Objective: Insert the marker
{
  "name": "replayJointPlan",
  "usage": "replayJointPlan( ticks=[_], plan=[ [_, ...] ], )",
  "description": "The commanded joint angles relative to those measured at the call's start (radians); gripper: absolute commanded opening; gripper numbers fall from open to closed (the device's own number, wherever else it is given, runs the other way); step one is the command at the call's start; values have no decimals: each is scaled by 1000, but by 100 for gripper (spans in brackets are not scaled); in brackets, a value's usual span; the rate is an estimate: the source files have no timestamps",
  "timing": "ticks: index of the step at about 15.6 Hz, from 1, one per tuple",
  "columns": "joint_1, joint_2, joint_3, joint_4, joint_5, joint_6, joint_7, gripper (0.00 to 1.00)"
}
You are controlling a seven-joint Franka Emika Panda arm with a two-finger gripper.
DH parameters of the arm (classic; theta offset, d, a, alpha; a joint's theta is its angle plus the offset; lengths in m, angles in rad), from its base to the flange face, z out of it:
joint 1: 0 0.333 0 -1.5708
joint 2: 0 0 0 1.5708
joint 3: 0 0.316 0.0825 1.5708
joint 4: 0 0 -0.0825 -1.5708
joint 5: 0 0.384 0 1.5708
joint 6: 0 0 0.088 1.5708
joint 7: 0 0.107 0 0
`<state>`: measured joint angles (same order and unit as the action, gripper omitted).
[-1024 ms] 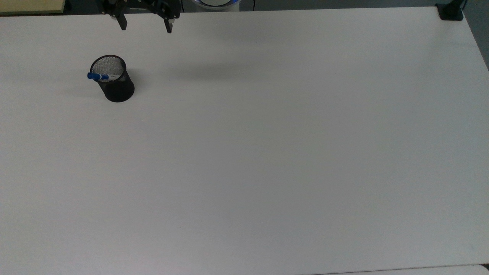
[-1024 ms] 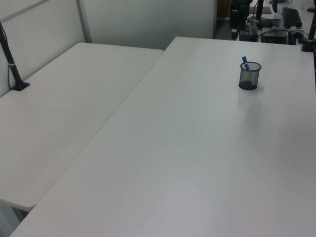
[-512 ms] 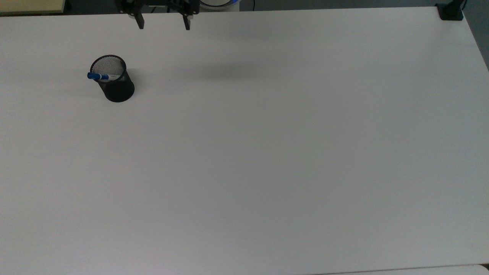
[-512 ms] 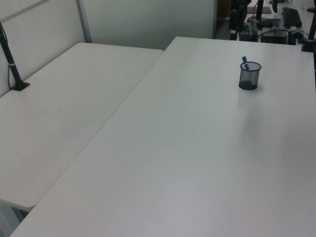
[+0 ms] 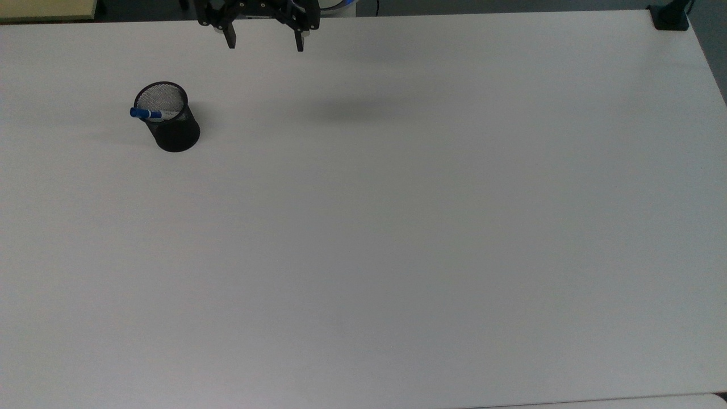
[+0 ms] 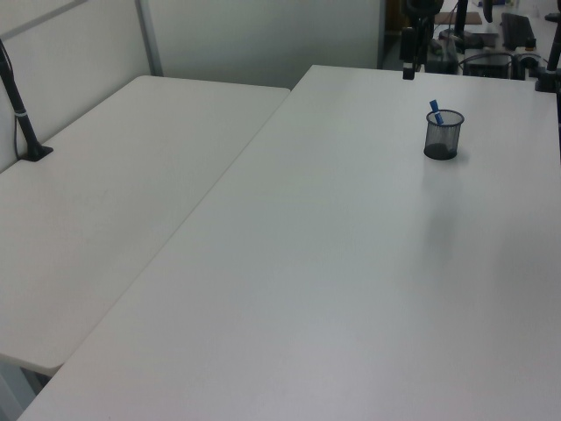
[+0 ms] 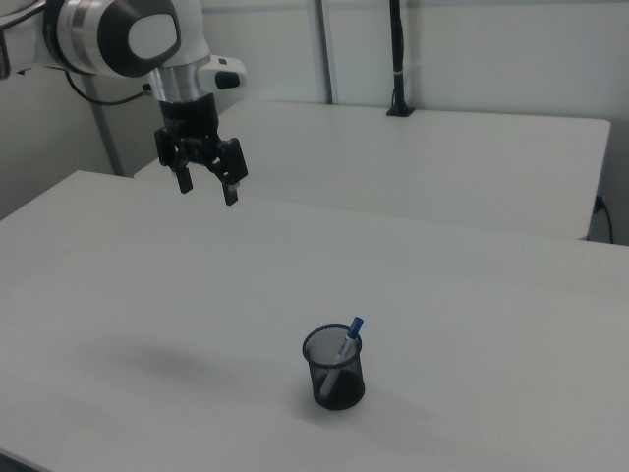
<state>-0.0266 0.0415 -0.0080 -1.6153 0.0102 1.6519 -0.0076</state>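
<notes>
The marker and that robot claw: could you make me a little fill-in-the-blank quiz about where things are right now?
1. The marker stands inside the black mesh ____.
2. The marker's end sticking out above the rim is coloured ____.
3. The gripper hangs above the white table with its fingers ____.
4. The gripper is holding ____.

Missing words: cup; blue; open; nothing

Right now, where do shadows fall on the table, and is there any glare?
Top view: a soft, blurred shadow lies on the table below the open gripper; the mesh cup casts a faint one. Right view: a diffuse dark patch sits toward the right view's left. Lighting is even; no strong glare.
</notes>
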Motion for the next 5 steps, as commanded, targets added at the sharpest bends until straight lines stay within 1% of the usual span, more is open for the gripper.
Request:
replayJointPlan(
  ticks=[1, 5],
  plan=[
    [4, -12, -3, -5, -13, -14, 57, 100],
    [5, -12, -3, -5, -15, -18, 64, 100]
  ],
)
